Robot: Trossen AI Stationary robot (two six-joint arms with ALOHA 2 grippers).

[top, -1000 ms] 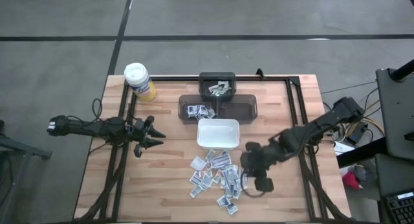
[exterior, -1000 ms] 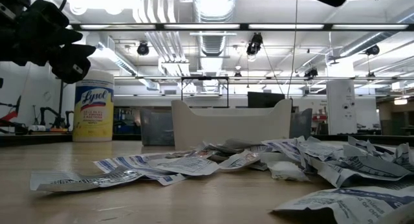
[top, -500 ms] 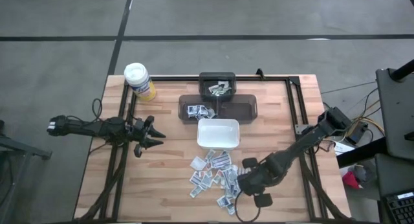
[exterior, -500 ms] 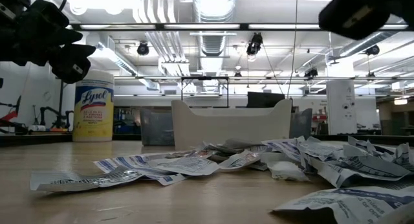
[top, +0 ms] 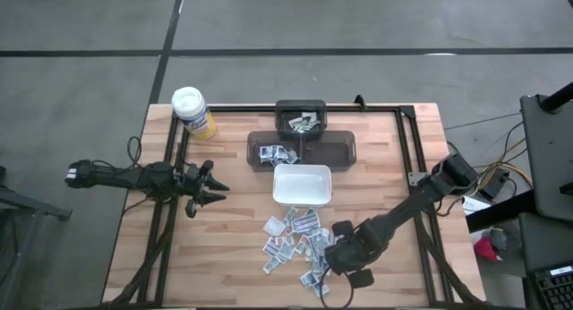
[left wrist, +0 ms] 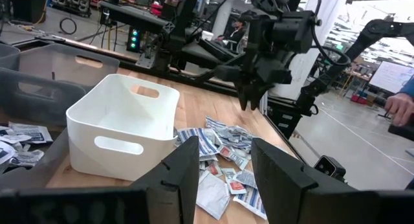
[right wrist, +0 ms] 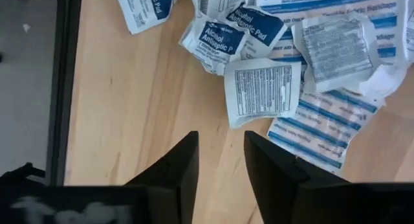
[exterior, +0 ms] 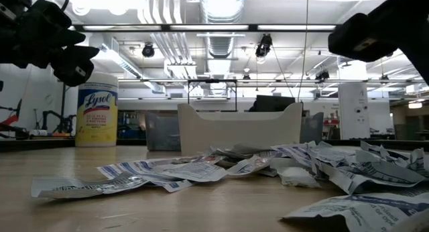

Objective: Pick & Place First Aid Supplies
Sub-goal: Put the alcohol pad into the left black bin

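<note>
The first aid supplies [top: 295,243] lie as a loose heap of small printed packets on the wooden table, just on the near side of the white dish [top: 302,185]. My right gripper [top: 327,259] hangs open above the heap's near right edge, pointing steeply down. In the right wrist view its fingers [right wrist: 174,169] stand over bare wood, with a white packet [right wrist: 264,88] just ahead and nothing between them. My left gripper [top: 210,186] waits open and level at the table's left side, and its wrist view looks toward the dish [left wrist: 123,130] and the heap [left wrist: 223,156].
Two dark trays [top: 302,150] holding a few packets and a small dark bin [top: 301,119] stand beyond the dish. A yellow canister with a white lid [top: 193,111] is at the far left corner. Black frame rails [top: 414,180] run along the table's sides.
My right gripper has come down toward the packets and shifted toward the table's near edge, tipping more steeply downward. In the low view it has dropped into the picture at the top right. The packets lie as before.
</note>
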